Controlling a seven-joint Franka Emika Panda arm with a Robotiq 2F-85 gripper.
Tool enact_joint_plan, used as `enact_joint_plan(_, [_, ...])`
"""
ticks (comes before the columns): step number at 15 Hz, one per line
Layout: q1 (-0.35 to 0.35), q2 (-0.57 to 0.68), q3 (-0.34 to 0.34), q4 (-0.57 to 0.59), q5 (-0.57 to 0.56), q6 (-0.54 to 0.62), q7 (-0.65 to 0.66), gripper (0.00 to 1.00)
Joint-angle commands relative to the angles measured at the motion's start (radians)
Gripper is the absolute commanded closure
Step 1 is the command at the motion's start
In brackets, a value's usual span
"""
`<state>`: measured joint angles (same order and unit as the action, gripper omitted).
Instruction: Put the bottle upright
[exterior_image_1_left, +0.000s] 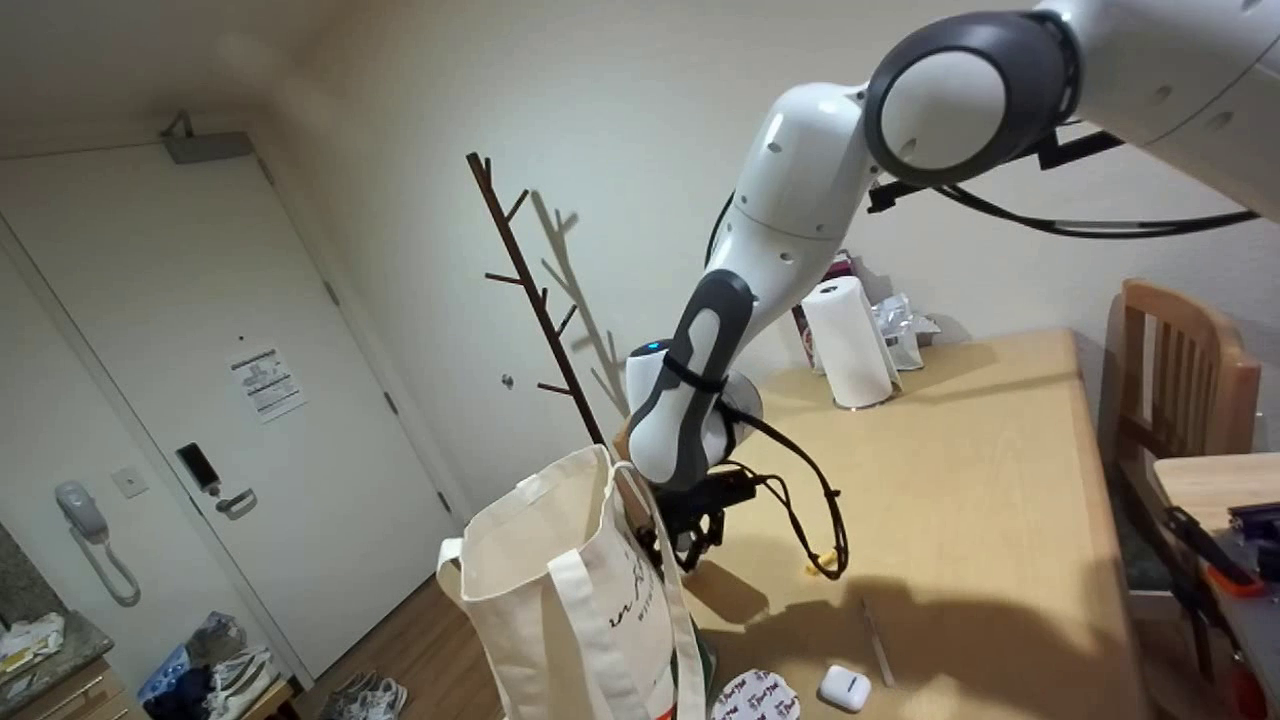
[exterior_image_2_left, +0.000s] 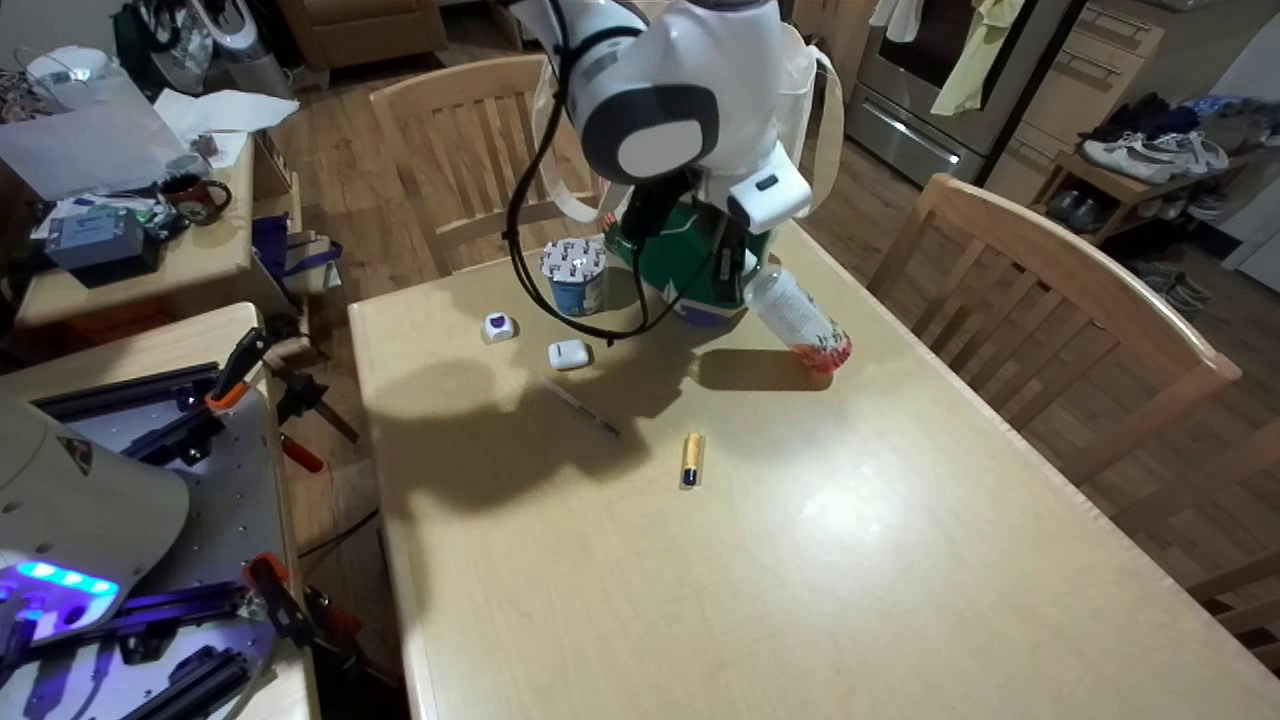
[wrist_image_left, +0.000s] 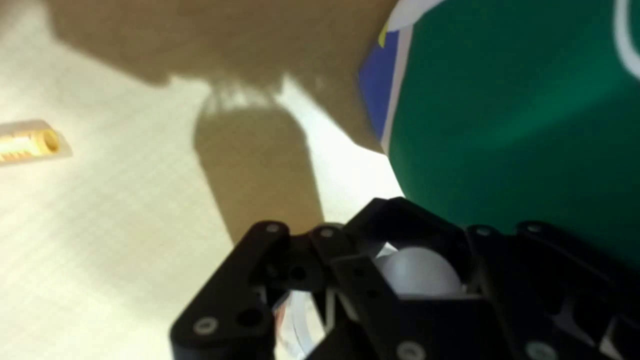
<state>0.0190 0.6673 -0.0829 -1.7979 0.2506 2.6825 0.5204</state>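
In an exterior view, the bottle (exterior_image_2_left: 797, 316) leans, w/ its top end at your gripper (exterior_image_2_left: 738, 266) and its reddish bottom low by the table (exterior_image_2_left: 850, 590). Can't tell if the bottom touches. A bottle can't stand w/ a lean like that, so you're prob holding it up. You prob grip the top end b/c lowering it is what lays the bottle down, and the bottom is left free to meet the table. Its shadow (exterior_image_2_left: 750, 370) lies just beside it. Next you prob need to lay it down til it rests on its side, then let go slow. Too quick, and it may roll.

In the wrist view, your jaws look clamped on the bottle's top, w/ a bit of white cap (wrist_image_left: 420, 272) showing btwn them. A green panel (wrist_image_left: 500, 105) is near on the right, so you might bump it when you turn. The yellow tube (wrist_image_left: 27, 144) is well apart, so it prob won't bother you.

In an exterior view, the tote bag (exterior_image_1_left: 530, 630) stands in front and hides the bottle, plus the tips of the gripper, so you can't check the lean or the jaws from here
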Motion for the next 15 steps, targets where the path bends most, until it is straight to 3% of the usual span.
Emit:
enact_joint_plan(1, [0.030, -0.150, -0.001, -0.190, -0.018, 0.207, -0.086, 0.98])
enact_joint_plan(4, [0.019, -0.221, 0.033, -0.294, 0.011, 0.350, -0.132, 0.98])
enact_joint_plan(9, [-0.018, -0.280, 0.088, -0.395, 0.039, 0.414, -0.150, 0.98])
enact_joint_plan(10, [0.004, -0.283, 0.057, -0.399, 0.024, 0.380, -0.132, 0.66])
enact_joint_plan(13, [0.130, -0.261, -0.112, -0.389, -0.114, 0.303, -0.060, 0.54])
enact_joint_plan(14, [0.065, -0.248, -0.028, -0.373, -0.044, 0.347, -0.105, 0.47])
enact_joint_plan(15, [0.078, -0.246, -0.050, -0.374, -0.053, 0.340, -0.100, 0.66])
